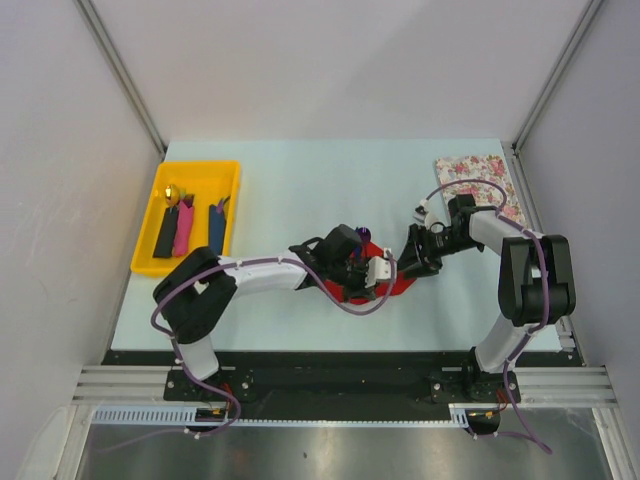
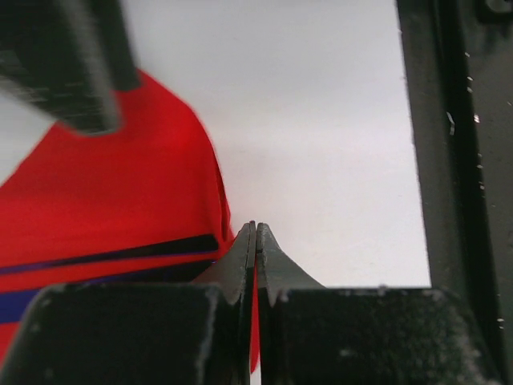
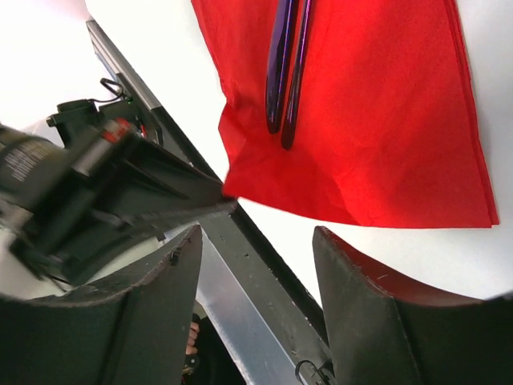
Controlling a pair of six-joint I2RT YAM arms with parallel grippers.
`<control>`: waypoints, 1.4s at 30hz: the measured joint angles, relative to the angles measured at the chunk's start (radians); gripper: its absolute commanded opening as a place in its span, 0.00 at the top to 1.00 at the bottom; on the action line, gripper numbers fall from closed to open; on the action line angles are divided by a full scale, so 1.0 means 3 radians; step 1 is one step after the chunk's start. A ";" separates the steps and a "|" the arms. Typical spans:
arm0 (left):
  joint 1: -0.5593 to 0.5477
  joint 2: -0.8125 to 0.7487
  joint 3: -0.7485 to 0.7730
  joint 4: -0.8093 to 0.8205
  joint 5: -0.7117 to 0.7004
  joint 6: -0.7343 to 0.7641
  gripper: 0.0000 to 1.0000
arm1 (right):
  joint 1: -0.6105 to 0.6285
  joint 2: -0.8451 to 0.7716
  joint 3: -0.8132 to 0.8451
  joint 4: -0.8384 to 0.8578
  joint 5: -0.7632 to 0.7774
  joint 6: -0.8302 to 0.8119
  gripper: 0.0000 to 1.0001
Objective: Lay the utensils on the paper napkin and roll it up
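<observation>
Nothing here I can actually read. The only hint of lettering is some white print on the black body of the left arm (image 3: 24,164) in the right wrist view, and it's too blurred to pick out a single character. The flowered sheet (image 1: 478,180) at the far right of the table just shows its pattern, too small to tell if there's any wording
</observation>
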 measured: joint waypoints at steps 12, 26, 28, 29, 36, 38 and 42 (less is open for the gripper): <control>0.0268 0.0221 0.0224 -0.0014 0.0019 -0.0079 1.00 | 0.0050 0.0116 -0.0088 0.0048 -0.0014 0.0004 0.36; 0.0406 0.0364 0.0415 -0.0095 0.0041 -0.0048 1.00 | 0.0305 0.0268 -0.0114 0.0409 0.0081 0.0093 0.37; 0.0406 0.0373 0.0416 -0.0098 0.0048 -0.0047 1.00 | 0.0324 0.0319 -0.0114 0.0413 0.0084 0.0078 0.40; 0.0409 0.0380 0.0417 -0.0098 0.0050 -0.0046 1.00 | 0.0332 0.0341 -0.0114 0.0416 0.0088 0.0066 0.42; 0.0436 0.0431 0.0446 -0.0112 0.0052 -0.0043 1.00 | 0.0352 0.0501 -0.0114 0.0441 0.0149 -0.0034 0.63; 0.0450 0.0444 0.0468 -0.0116 0.0055 -0.0047 1.00 | 0.0356 0.0561 -0.0113 0.0449 0.0183 -0.0083 0.72; 0.0506 0.0468 0.0515 -0.0118 0.0055 -0.0090 0.81 | 0.0364 0.0614 -0.0112 0.0451 0.0237 -0.0132 0.86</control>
